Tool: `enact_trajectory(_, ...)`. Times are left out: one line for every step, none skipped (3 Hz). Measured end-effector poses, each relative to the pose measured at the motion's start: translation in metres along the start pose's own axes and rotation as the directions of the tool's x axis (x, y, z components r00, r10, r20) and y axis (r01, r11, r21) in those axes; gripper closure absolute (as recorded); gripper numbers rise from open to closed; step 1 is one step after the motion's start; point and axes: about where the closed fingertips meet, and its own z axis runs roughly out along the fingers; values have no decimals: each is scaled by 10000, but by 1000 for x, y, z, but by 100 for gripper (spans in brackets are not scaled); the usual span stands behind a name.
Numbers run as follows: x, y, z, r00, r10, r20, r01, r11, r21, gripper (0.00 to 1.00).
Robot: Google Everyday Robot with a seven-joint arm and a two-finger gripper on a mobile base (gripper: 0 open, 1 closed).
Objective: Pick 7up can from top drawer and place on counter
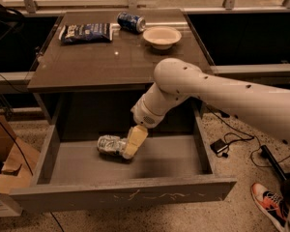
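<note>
The 7up can (109, 145), silvery-white and dented, lies on its side on the floor of the open top drawer (125, 196), left of centre. My gripper (131, 150) reaches down into the drawer from the right and sits right at the can's right end, touching or overlapping it. The counter (111, 62) is the dark glossy tabletop above the drawer.
On the counter's far edge lie a dark blue chip bag (85, 32), a dark blue can (131, 21) on its side and a cream bowl (162, 36). A cardboard box (5, 166) stands left of the drawer. Cables (232, 141) and a shoe (273, 204) lie on the floor at right.
</note>
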Motion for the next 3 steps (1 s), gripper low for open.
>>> enact_trajectory(-4,6,28,9995,133,289,-126,9996,-265,0)
enact_trajectory(-4,11,52,9970,540,560,-515,9977,-445,0)
enact_trajectory(-7,6,81,9919,894,900,-846,9949,-558,0)
